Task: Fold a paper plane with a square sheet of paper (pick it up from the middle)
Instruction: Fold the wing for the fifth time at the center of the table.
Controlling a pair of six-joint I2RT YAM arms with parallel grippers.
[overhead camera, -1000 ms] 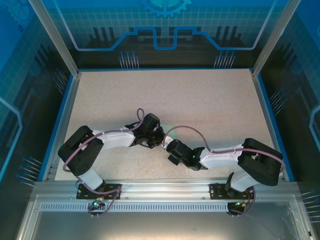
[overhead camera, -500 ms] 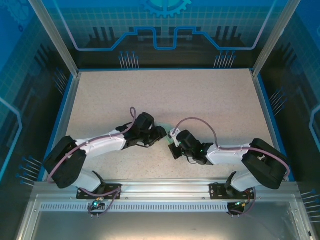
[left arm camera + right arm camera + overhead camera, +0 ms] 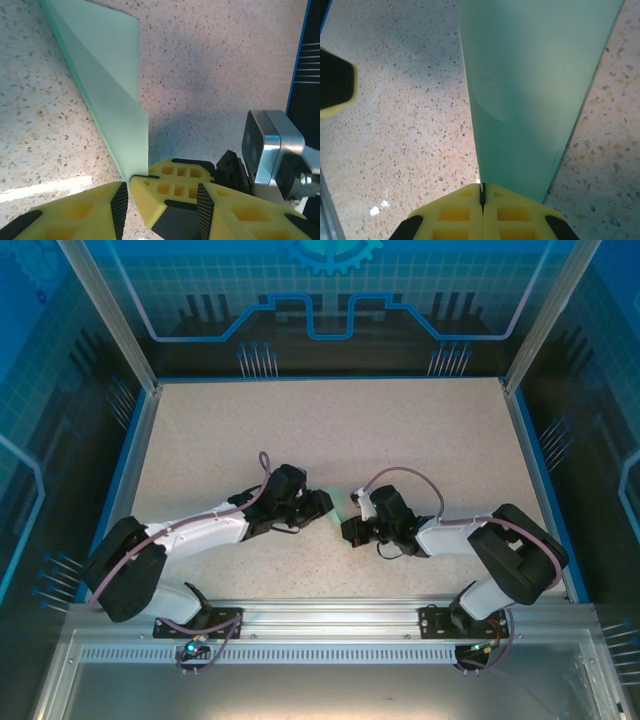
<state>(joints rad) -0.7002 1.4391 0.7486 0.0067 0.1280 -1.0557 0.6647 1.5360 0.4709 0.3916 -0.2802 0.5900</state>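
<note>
The square sheet of paper is folded into a slim pale mint-green paper plane (image 3: 339, 503) at the middle of the table. In the left wrist view the paper plane (image 3: 107, 85) tapers down toward me with a diagonal crease. My right gripper (image 3: 481, 192) is shut on its near end, and the paper plane (image 3: 530, 90) stands up from those fingers. My left gripper (image 3: 161, 200) is open, and its fingers (image 3: 65, 215) straddle the right gripper's closed fingertips (image 3: 172, 187) without holding the paper. From above, the left gripper (image 3: 322, 506) and right gripper (image 3: 350, 524) meet tip to tip.
The speckled beige tabletop (image 3: 330, 430) is ringed by a blue border and aluminium posts (image 3: 110, 315). The right wrist's camera housing (image 3: 270, 145) sits close beside my left fingers. One left fingertip (image 3: 335, 82) shows at the left edge of the right wrist view.
My left gripper has opened and let go of the paper. The right gripper turned in place, and the left arm rose higher over the table. The right gripper stayed shut on the paper.
</note>
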